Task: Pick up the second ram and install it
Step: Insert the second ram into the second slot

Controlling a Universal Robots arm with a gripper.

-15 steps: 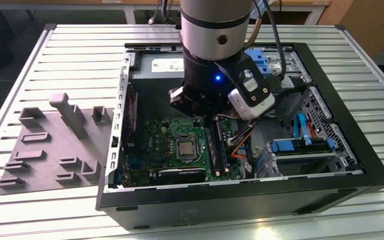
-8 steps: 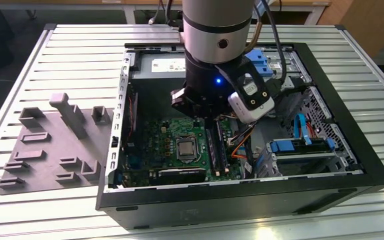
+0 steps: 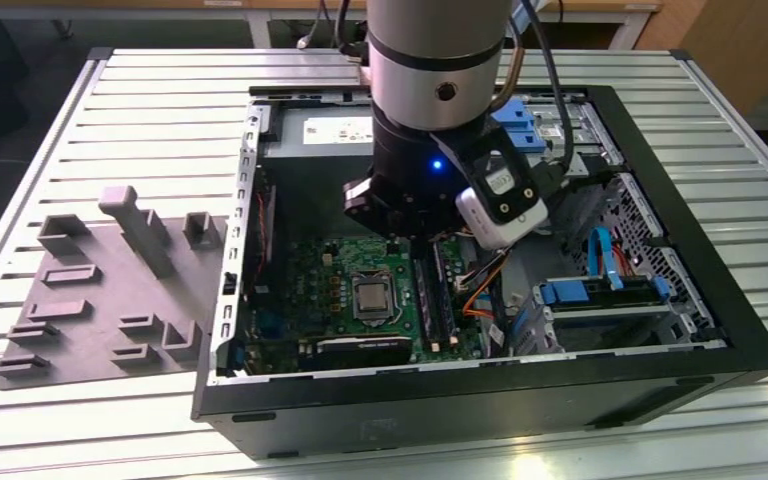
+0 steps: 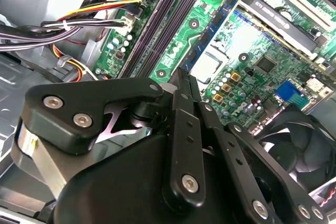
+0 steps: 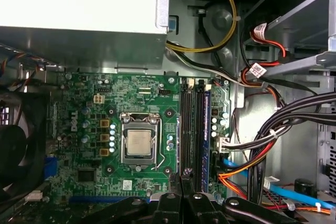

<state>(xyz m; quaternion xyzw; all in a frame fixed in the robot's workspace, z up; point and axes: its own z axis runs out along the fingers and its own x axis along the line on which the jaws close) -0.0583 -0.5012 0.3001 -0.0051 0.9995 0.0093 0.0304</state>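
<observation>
— Step in hand?
— Carrying to insert. Gripping the second ram (image 4: 223, 19), seemingly, in a nearly shut gripper (image 4: 181, 77), just above the slots (image 5: 188, 129) below.
— Next move?
— Calls for squaring over a slot, then even pressure.

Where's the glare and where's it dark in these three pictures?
Exterior view: glare on the table slats nearest the camera and on the metal band of the arm; inside the case under it is dim. First wrist view: power supply bright, fan in shadow. Second wrist view: glare on the motherboard around the CPU, gripper dark.
</observation>
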